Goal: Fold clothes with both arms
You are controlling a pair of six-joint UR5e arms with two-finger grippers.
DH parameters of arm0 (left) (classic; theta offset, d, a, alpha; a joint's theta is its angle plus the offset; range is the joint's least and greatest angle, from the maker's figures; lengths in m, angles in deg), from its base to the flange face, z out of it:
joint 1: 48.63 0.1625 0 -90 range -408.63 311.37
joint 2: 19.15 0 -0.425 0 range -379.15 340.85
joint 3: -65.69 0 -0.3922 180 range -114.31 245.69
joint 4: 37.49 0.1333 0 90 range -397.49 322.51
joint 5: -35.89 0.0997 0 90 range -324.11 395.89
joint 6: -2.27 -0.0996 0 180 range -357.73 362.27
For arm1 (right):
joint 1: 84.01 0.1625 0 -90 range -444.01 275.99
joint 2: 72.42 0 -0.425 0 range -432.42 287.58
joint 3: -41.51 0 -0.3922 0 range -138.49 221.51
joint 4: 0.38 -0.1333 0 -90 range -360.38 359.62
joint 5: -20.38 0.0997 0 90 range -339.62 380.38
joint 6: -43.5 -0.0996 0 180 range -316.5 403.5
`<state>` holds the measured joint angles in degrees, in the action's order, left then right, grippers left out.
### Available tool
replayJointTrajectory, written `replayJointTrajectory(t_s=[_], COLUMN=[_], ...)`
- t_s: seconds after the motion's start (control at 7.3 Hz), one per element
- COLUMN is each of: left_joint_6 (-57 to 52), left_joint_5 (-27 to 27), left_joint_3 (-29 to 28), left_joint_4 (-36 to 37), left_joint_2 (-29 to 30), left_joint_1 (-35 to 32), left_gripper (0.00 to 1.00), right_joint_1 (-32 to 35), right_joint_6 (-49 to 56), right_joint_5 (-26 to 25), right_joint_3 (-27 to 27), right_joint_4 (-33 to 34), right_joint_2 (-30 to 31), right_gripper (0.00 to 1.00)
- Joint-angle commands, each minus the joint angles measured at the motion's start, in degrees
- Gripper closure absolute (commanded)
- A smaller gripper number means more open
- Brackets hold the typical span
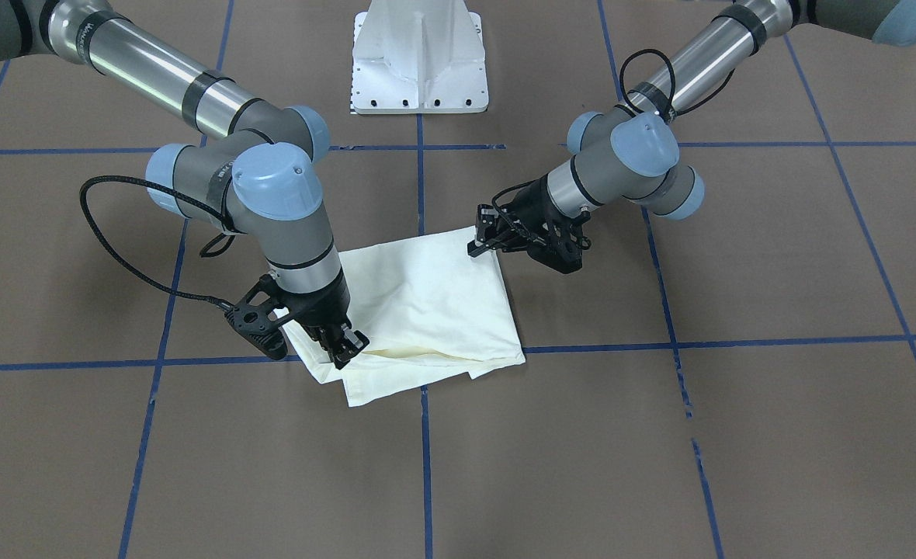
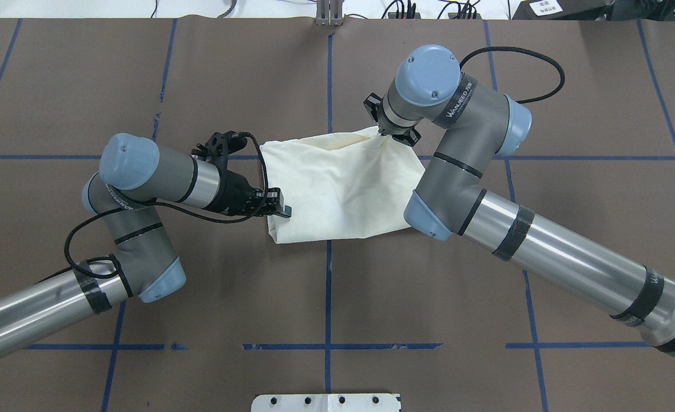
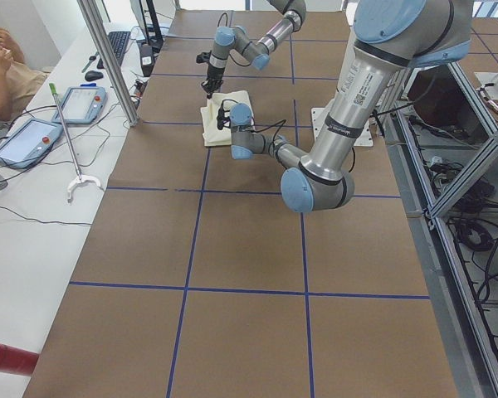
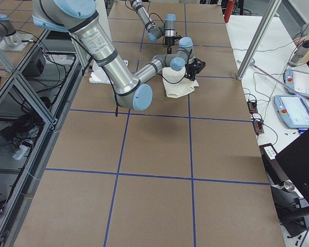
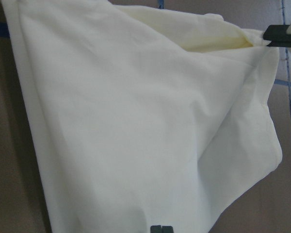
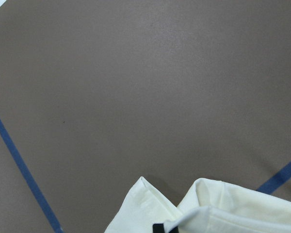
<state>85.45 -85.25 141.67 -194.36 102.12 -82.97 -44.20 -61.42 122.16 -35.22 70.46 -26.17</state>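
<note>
The clothes, a cream-white shirt [image 1: 427,310] [image 2: 337,189], lie folded into a rough square on the brown table, with no print showing. My left gripper [image 1: 480,237] [image 2: 280,210] is shut and empty just above the corner of the shirt nearest the robot, low over the table. My right gripper [image 1: 347,349] [image 2: 384,133] points down and is shut on the opposite far corner, lifting that edge a little. In the left wrist view the shirt [image 5: 136,121] fills the frame and the right gripper [image 5: 281,36] pinches its far corner. The right wrist view shows only layered shirt edges [image 6: 223,208] at the bottom.
The white pedestal base [image 1: 419,62] [image 2: 326,402] stands at the robot's side of the table. Blue tape lines [image 2: 328,274] cross the brown surface. Beside the table are teach pendants [image 3: 33,137] [image 4: 298,110], cables and a person's arm [image 3: 8,75].
</note>
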Motion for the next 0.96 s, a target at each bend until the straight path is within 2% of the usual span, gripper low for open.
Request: replayJointTrajectory(t_s=[0.0, 0.41, 0.55, 0.69, 0.82], left_joint_6=[-0.2, -0.2, -0.2, -0.5, -0.4], left_joint_5=[0.2, -0.3, -0.4, -0.6, -2.2], left_joint_3=[-0.5, 0.0, 0.4, 1.5, 6.3], left_joint_4=[-0.2, -0.5, -0.4, -0.8, -0.7], left_joint_2=[-1.6, -3.8, -3.9, -5.3, -8.7], left_joint_1=[0.4, 0.4, 0.4, -0.1, -0.7], left_gripper=[1.00, 1.00, 1.00, 1.00, 1.00], right_joint_1=[0.0, 0.1, 0.1, 0.2, 1.9], right_joint_6=[0.7, 0.9, 1.0, 4.3, 5.9], right_joint_5=[0.0, 0.1, 0.0, 0.0, 2.1], right_joint_3=[0.0, 0.0, 0.0, 0.0, -0.4], right_joint_4=[0.0, 0.0, 0.0, 0.0, 0.0], right_joint_2=[-0.1, -0.1, -0.1, -0.1, 0.0], right_gripper=[1.00, 1.00, 0.77, 0.01, 0.00])
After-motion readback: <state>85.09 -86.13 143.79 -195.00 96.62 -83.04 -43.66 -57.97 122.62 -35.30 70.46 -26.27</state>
